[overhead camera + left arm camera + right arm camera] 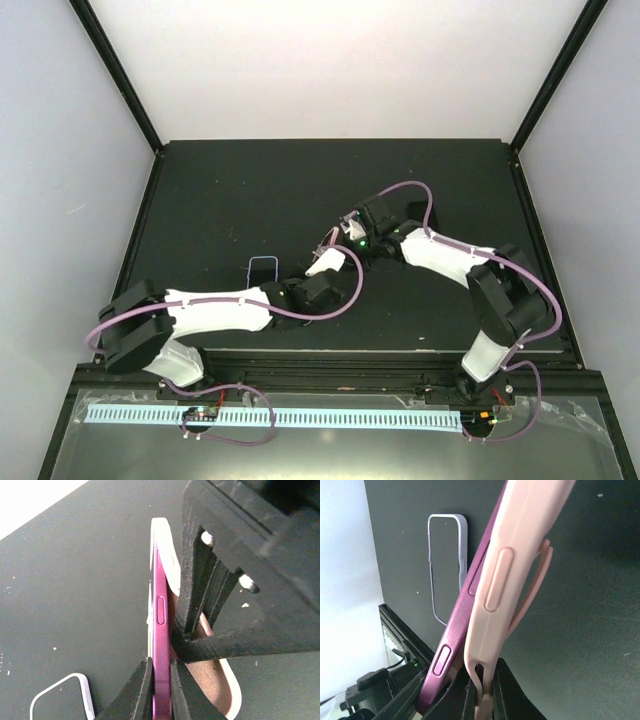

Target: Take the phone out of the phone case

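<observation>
The salmon-pink phone case is held on edge above the dark table, and a magenta phone is peeling out of it on one side. My right gripper is shut on the case's lower rim. In the left wrist view, my left gripper is shut on the phone, its fingers pressing both flat faces. The case gapes open to the right of the phone, with the right gripper's black body over it. From above, the two grippers meet at mid-table.
A flat dark slab with a pale lavender-white rim lies on the black table, just left of the grippers. It also shows in both wrist views. The table's front rail runs near the arm bases.
</observation>
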You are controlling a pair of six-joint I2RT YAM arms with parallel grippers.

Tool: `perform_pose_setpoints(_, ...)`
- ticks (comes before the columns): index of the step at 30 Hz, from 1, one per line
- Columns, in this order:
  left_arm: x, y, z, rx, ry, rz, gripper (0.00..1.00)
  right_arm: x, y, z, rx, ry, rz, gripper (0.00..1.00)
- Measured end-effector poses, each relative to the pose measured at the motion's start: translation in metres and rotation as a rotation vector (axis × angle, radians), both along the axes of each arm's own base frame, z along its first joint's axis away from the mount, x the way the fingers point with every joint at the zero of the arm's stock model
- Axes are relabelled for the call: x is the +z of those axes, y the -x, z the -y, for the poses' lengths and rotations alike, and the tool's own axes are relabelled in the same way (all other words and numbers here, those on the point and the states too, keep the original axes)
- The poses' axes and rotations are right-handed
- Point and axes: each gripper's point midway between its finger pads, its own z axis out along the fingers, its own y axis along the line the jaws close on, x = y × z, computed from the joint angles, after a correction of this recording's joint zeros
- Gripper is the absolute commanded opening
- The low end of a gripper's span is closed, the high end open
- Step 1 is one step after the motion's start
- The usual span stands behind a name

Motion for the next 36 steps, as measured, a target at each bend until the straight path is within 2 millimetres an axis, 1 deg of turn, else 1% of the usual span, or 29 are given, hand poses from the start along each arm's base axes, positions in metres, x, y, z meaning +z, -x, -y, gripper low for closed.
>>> perform_pose_setpoints(6, 0.021, 0.004, -0.002, 0.019, 0.107, -0.001, 0.02, 0.021, 0.001, 0.002, 0.049, 0.043, 0.122, 0.01)
perform_pose_setpoints(12, 0.039, 0.011, -0.009, 0.037, 0.211, -0.027, 0.02, 0.034, 0.005, 0.002, 0.125, 0.071, 0.218, 0.01)
perform_pose_setpoints(14, 0.052, 0.012, -0.022, 0.067, 0.234, -0.009, 0.01, 0.03, -0.003, 0.017, 0.1, 0.155, 0.263, 0.01)
perform_pose_setpoints(15, 0.061, 0.013, -0.029, 0.078, 0.262, 0.0, 0.01, 0.027, -0.01, 0.028, 0.076, 0.206, 0.285, 0.01)
perform_pose_setpoints(17, 0.079, 0.017, -0.035, 0.081, 0.327, 0.019, 0.02, 0.027, -0.025, 0.045, 0.033, 0.258, 0.326, 0.01)
perform_pose_setpoints(19, 0.092, 0.023, -0.042, 0.075, 0.377, 0.031, 0.02, 0.034, -0.04, 0.06, -0.012, 0.284, 0.367, 0.01)
perform_pose_setpoints(21, 0.098, 0.029, -0.05, 0.069, 0.412, 0.042, 0.01, 0.045, -0.054, 0.074, -0.048, 0.282, 0.415, 0.01)
perform_pose_setpoints(23, 0.097, 0.032, -0.057, 0.066, 0.425, 0.052, 0.02, 0.056, -0.067, 0.089, -0.079, 0.281, 0.459, 0.01)
perform_pose_setpoints(26, 0.079, 0.033, -0.064, 0.07, 0.376, 0.059, 0.01, 0.079, -0.083, 0.117, -0.135, 0.249, 0.532, 0.01)
perform_pose_setpoints(27, 0.073, 0.032, -0.065, 0.077, 0.347, 0.06, 0.02, 0.093, -0.086, 0.133, -0.163, 0.225, 0.578, 0.01)
perform_pose_setpoints(29, 0.06, 0.027, -0.065, 0.097, 0.275, 0.065, 0.02, 0.114, -0.087, 0.159, -0.204, 0.206, 0.655, 0.01)
perform_pose_setpoints(31, 0.044, 0.019, -0.062, 0.12, 0.18, 0.067, 0.02, 0.135, -0.082, 0.186, -0.239, 0.185, 0.741, 0.01)
perform_pose_setpoints(33, 0.028, 0.013, -0.058, 0.136, 0.083, 0.063, 0.02, 0.147, -0.072, 0.202, -0.249, 0.151, 0.8, 0.01)
perform_pose_setpoints(36, 0.014, 0.001, -0.051, 0.153, -0.058, 0.071, 0.01, 0.146, -0.055, 0.216, -0.225, 0.11, 0.834, 0.01)
